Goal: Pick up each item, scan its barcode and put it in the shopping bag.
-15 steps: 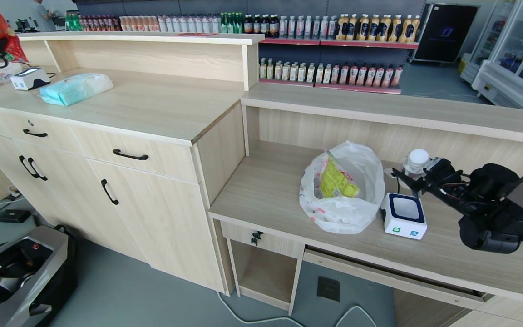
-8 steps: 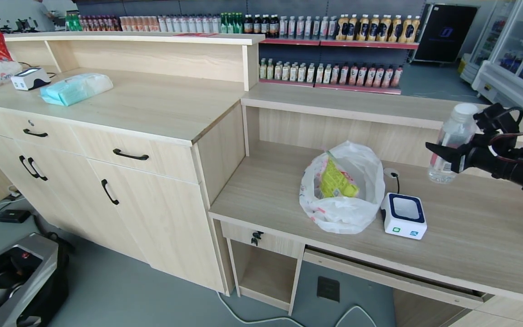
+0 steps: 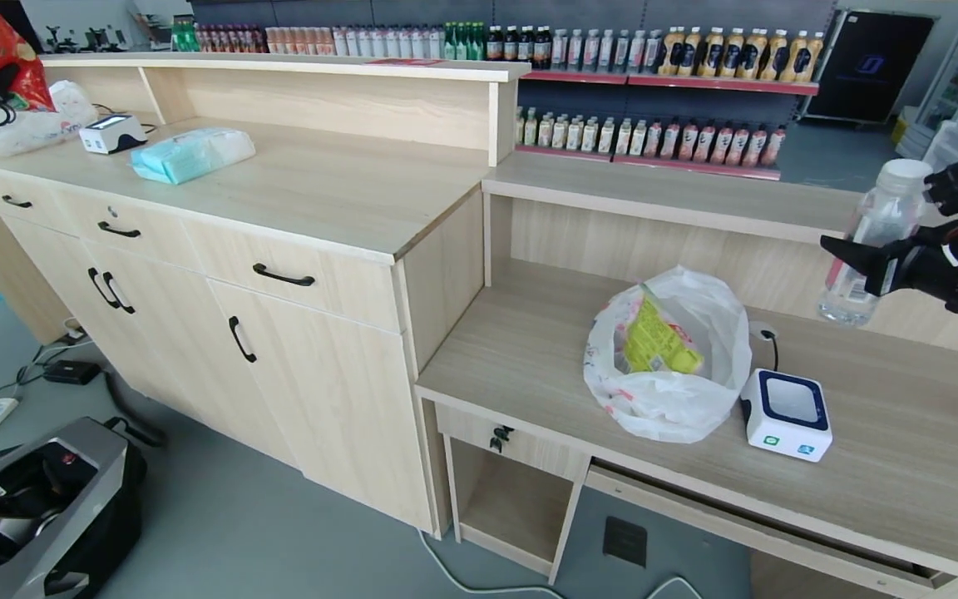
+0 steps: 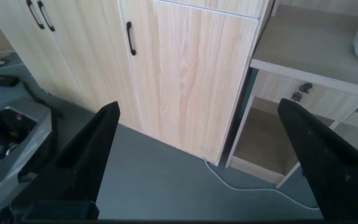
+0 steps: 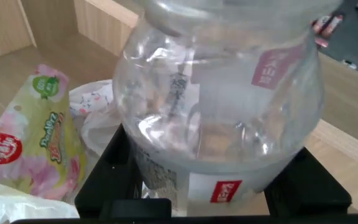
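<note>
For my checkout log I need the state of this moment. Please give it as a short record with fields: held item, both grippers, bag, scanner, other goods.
held item: clear water bottle, nearly upright, above the lower desk
right gripper: fingers shut on the water bottle
left gripper: fingers open, empty, low before the cabinet
shopping bag: white plastic, open, on the lower desk, yellow-green packet inside
scanner: white box close beside the shopping bag; water bottle not over it
other goods: blue tissue pack on the higher counter
</note>
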Tool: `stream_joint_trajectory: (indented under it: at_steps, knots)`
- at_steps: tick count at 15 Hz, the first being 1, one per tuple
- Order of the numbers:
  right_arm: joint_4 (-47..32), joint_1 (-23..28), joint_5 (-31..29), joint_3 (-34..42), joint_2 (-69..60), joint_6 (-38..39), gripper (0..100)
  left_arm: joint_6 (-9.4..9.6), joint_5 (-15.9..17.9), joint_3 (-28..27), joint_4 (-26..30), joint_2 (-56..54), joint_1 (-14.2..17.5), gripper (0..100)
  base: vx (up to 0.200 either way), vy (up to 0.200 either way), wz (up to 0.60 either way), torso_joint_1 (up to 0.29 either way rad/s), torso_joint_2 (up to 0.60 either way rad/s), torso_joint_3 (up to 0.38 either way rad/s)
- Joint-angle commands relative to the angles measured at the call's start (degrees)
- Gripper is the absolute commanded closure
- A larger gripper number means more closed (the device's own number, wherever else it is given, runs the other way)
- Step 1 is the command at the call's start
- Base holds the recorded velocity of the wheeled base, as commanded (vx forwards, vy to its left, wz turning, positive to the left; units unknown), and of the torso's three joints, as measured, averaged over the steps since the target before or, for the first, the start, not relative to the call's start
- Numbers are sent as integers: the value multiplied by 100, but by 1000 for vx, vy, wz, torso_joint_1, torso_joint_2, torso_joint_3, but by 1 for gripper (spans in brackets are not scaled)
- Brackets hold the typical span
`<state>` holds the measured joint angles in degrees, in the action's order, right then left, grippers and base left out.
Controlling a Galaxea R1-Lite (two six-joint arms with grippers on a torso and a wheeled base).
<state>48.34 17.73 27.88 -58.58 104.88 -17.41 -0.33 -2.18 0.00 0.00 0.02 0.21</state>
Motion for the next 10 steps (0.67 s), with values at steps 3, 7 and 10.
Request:
stream_joint_trajectory:
  at_steps: [3, 7, 10]
  knots:
    - [53, 82, -37, -242, 446, 273, 100, -2, -2, 0, 0, -2, -3, 0, 0, 0, 0, 0, 0, 0]
    - [299, 117, -63, -427, 1202, 756, 100, -2, -2, 0, 0, -2, -3, 0, 0, 0, 0, 0, 0, 0]
    - [879, -217, -55, -611, 1835, 1240, 100, -2, -2, 0, 0, -2, -3, 0, 0, 0, 0, 0, 0, 0]
